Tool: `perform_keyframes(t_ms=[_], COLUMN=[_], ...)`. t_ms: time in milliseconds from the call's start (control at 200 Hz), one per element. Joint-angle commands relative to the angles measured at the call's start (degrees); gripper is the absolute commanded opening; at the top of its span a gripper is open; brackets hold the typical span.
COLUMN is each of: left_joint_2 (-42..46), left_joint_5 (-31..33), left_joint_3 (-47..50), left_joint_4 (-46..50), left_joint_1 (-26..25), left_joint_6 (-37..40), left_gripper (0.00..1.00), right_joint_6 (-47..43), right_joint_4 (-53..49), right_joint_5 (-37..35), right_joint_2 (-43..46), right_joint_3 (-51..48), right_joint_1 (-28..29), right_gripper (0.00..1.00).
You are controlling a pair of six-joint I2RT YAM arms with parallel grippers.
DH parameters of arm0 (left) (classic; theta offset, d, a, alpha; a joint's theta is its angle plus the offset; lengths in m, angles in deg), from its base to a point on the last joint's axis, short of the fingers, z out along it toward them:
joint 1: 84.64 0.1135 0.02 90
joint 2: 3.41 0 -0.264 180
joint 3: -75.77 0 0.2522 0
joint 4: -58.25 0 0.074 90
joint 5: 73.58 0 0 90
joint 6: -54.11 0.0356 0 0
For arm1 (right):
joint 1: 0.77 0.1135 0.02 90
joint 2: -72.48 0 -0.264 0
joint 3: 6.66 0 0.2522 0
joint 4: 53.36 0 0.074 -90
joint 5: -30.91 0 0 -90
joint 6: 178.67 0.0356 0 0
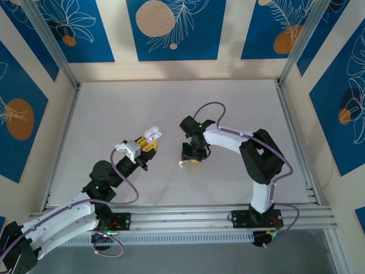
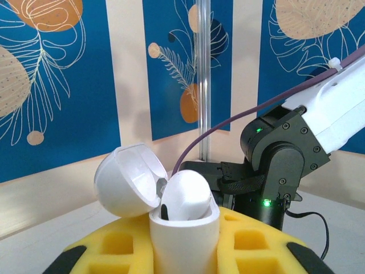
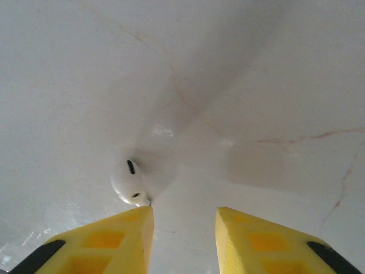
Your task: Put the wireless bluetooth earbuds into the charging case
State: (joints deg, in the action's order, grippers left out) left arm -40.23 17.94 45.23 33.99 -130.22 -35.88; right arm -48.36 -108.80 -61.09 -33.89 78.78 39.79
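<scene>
The right gripper (image 3: 184, 220) hangs low over the pale tabletop (image 3: 274, 80), its yellow padded fingers (image 3: 122, 237) a narrow gap apart with nothing between them. A small glossy white plastic earbud (image 3: 137, 180) lies on the table just ahead of the fingertips and off to the side of one finger, outside the gap rather than in it. Its rounded head, marked by two dark slots, faces the gripper. The stem seems to run away from the hand, but white on white makes the long axis hard to confirm. The bud looks very light, hard and slick, so it will likely skate or pop free under a pinch. The flatter flanks of the head seem the best hold, with the jaws closing across the stem line. The left gripper (image 1: 147, 146) is clamped on a white pebble-shaped plastic charging case (image 2: 183, 237), held upright between its fingers with the hinged lid (image 2: 125, 180) swung open to one side. A second white earbud (image 2: 185, 197) sits in the case, head up.
</scene>
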Motion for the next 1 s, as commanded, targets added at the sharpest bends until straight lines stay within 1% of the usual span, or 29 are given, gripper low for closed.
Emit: perform_keyframes(t_ms=[0, 80, 220, 355, 505, 550, 620, 655, 825, 905, 995], left_joint_2=[1.0, 1.0, 1.4, 2.9, 3.2, 3.2, 3.1, 3.2, 3.9, 4.0, 4.0], left_joint_5=[-1.0, -0.9, -1.1, -0.6, -0.2, -0.3, -0.4, -0.4, -0.1, -0.1, -0.2], left_joint_3=[-1.5, -1.4, -1.2, -1.1, -0.8, -0.7, -0.8, -0.8, -0.9, -1.1, -1.1], left_joint_4=[-1.2, -1.4, -1.5, -0.3, -0.2, -0.3, -0.4, -0.4, 0.3, 0.5, 0.5], left_joint_1=[-0.5, -0.6, -0.5, -0.6, -0.5, -0.5, -0.5, -0.5, -0.5, -0.5, -0.5], left_joint_6=[0.3, 0.3, 0.2, 0.5, 0.6, 0.5, 0.5, 0.5, 0.7, 0.8, 0.7], left_gripper=[0.13, 0.14, 0.14, 0.14, 0.14, 0.14, 0.14, 0.14, 0.14, 0.14, 0.14], right_joint_6=[2.2, 2.1, 1.6, 0.0, -3.3, -3.9, -4.5, -4.5, -4.7, -4.3, -3.4], right_joint_4=[-1.4, -1.5, -4.4, -3.1, -4.3, -4.2, -4.1, -4.6, -7.9, -9.0, -11.1], right_joint_5=[0.6, 1.2, -1.6, -1.5, -0.9, 0.0, 0.6, 0.0, -3.8, -6.6, -10.8], right_joint_2=[0.3, -1.3, -5.9, -6.9, -8.9, -9.4, -9.8, -9.8, -8.4, -6.4, -3.7], right_joint_3=[1.2, 3.1, 8.2, 8.9, 10.7, 10.8, 11.1, 11.3, 11.4, 10.0, 8.2], right_joint_1=[0.9, 2.2, 4.8, 4.5, 4.0, 4.0, 4.3, 4.5, 4.9, 4.7, 3.9], right_gripper=[0.4, 0.43, 0.44, 0.44, 0.45, 0.42, 0.35, 0.31, 0.21, 0.18, 0.18])
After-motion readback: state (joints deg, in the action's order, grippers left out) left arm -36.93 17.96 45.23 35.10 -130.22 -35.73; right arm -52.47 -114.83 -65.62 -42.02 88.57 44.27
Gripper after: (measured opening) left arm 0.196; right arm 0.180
